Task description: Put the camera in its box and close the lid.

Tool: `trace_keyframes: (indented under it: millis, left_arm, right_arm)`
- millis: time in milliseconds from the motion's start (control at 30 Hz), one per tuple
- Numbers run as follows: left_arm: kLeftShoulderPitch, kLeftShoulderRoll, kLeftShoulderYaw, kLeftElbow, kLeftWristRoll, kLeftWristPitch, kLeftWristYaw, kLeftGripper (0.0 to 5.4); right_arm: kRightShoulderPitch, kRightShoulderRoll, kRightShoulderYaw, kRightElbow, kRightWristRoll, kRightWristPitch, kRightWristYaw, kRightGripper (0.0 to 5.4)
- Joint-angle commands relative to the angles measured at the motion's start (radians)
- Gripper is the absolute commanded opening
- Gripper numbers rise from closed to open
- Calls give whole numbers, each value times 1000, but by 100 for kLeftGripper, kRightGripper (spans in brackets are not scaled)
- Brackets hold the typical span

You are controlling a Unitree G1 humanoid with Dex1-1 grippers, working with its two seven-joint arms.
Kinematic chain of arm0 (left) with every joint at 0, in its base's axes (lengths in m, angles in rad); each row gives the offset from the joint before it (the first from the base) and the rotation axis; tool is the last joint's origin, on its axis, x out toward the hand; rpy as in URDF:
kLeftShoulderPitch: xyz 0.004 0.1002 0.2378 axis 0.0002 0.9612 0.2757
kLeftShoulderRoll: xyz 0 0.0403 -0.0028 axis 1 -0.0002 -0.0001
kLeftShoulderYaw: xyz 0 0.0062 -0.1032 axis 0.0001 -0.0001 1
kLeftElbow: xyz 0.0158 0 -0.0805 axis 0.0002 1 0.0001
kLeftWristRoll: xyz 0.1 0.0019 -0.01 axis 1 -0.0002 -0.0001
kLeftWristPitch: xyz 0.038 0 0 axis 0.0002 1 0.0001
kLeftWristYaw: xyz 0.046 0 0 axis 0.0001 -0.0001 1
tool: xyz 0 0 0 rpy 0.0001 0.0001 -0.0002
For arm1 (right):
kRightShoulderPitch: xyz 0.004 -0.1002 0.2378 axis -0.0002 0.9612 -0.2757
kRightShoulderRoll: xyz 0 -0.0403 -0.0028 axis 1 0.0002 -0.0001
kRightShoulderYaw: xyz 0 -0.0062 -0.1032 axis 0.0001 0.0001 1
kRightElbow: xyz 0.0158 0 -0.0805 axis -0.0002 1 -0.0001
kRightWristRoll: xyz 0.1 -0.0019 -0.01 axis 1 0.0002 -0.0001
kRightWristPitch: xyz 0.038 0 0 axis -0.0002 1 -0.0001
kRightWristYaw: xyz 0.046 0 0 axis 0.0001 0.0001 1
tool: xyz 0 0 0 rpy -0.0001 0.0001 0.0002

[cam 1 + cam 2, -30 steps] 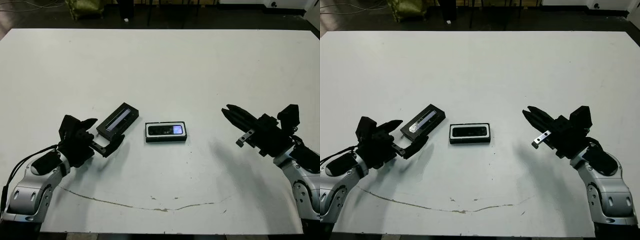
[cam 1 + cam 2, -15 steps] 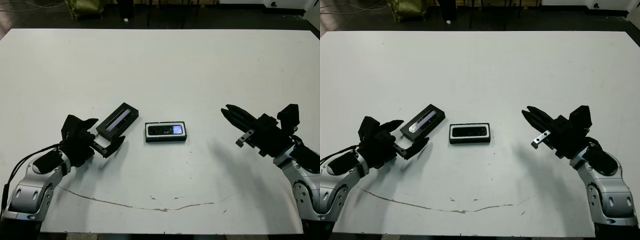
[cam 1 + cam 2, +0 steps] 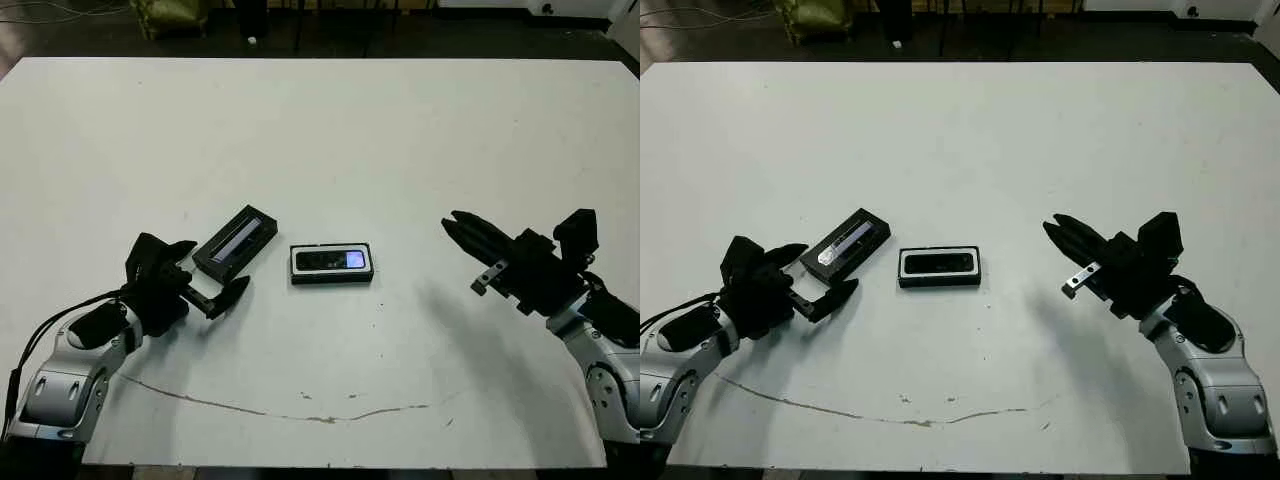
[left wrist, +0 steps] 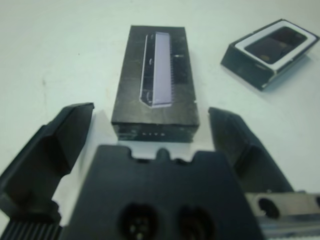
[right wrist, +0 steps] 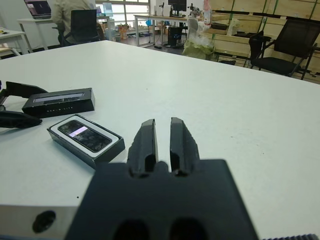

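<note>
Spreading wide, our left gripper [image 4: 150,145] fingers [image 4: 60,145] flank the near end of the lid [image 4: 156,82] without touching; we should advance squarely, then pinch its long sides. The camera [image 3: 333,260] already lies in the box [image 3: 332,278], just beside. Our right gripper [image 5: 161,137] rests pressed together, well apart. "LITE" is legible on the lid's near end.

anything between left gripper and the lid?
Nothing. In the left wrist view the left gripper faces the lid end-on, open fingers either side, bare table between.
</note>
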Motion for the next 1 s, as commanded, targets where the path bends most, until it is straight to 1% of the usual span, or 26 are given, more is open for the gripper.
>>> trace_keyframes:
  millis: [33, 167, 233, 333, 500, 600, 667, 733, 800, 933, 1000]
  left_arm:
    - [5, -5, 14, 24, -43, 91, -4, 537]
    - [-5, -21, 30, 26, -87, 166, 20, 537]
    - [-5, -20, 26, 22, -88, 168, 23, 537]
    - [-3, -20, 24, 19, -95, 174, 22, 537]
    - [3, -39, 42, 11, -133, 206, 38, 537]
    - [11, -51, 45, 7, -136, 196, 51, 537]
    - [18, -51, 39, 7, -123, 163, 48, 523]
    - [28, -33, 15, 16, -77, 84, 32, 491]
    - [31, -18, -3, 24, -43, 31, 18, 441]
    - [36, -9, -23, 30, 3, -24, 18, 345]
    - [36, -7, -31, 30, 18, -35, 15, 295]
  right_arm:
    - [14, -11, -3, 13, -6, 3, 2, 0]
    - [14, -11, -4, 13, -9, -1, 1, 0]
    - [15, -13, -4, 9, -11, 6, -4, 0]
    - [15, -11, -4, 18, -14, -15, 4, 0]
    - [11, -2, -3, 44, -9, -50, 18, 0]
    - [9, -2, -3, 53, -4, -53, 22, 0]
    - [6, -1, -2, 61, -3, -56, 24, 0]
    - [8, -5, 1, 50, -10, -50, 15, 0]
    - [10, -8, 3, 46, -17, -51, 13, 0]
    - [6, -1, -2, 62, 3, -58, 33, 0]
    - [7, -3, -1, 63, -4, -60, 29, 0]
